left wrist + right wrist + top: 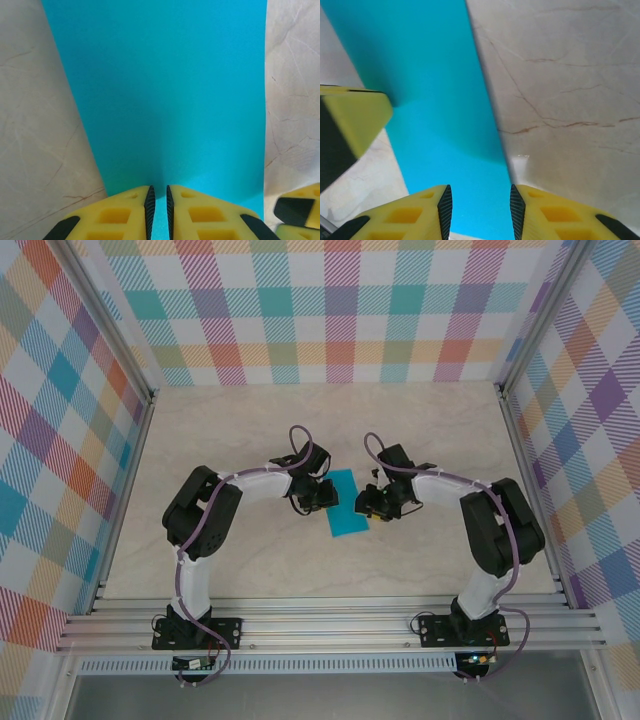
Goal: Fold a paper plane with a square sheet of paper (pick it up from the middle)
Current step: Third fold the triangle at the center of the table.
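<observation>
- A thin teal-blue sheet of paper (pixel 343 512) lies flat at the middle of a pale marbled tabletop (pixel 250 570), between two black robot arms.
- The left gripper (pixel 160 190) sits at the paper's far left edge. Its yellow fingers are pressed almost together, over the paper.
- The right gripper (pixel 480 192) sits at the paper's right edge. Its fingers are spread, with the paper lying between them.

A pale beige, marble-veined tabletop (pixel 300 430) is enclosed at the back and on both sides by walls of pastel plaid cloth (pixel 340 310). Ribbed silver aluminium rails (pixel 330 625) run across the near edge, and slim aluminium posts (pixel 115 350) stand at the corners.
</observation>
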You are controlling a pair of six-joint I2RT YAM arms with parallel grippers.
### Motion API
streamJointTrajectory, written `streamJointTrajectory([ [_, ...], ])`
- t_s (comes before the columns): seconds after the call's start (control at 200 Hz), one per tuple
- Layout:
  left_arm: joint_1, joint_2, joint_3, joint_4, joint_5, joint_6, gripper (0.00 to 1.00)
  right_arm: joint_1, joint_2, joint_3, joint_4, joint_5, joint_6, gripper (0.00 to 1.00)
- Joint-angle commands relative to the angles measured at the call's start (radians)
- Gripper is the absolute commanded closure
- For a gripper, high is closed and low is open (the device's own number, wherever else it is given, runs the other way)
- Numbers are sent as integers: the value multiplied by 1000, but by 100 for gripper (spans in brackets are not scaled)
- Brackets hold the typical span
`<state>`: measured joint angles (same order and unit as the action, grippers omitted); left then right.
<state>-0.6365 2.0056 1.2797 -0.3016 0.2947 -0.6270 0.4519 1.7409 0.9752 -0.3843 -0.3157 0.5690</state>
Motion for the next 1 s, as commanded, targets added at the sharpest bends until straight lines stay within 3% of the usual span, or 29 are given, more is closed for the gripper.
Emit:
streamJointTrajectory([
  [0.0,-7,5,-30,-36,-19,14,82,2,35,1,-11,-34,-27,62],
  [0.24,-6,5,-26,-42,-16,18,82,3,24,-32,62,-139,-20,63],
  [0.465,-6,2,-22,-48,-6,38,82,-14,-10,-26,72,-103,36,63],
  [0.665,-6,5,-13,-70,4,100,82,-55,20,-12,113,-195,44,63],
  [0.995,-6,3,-3,-64,46,159,82,-101,114,33,109,-261,8,77],
])
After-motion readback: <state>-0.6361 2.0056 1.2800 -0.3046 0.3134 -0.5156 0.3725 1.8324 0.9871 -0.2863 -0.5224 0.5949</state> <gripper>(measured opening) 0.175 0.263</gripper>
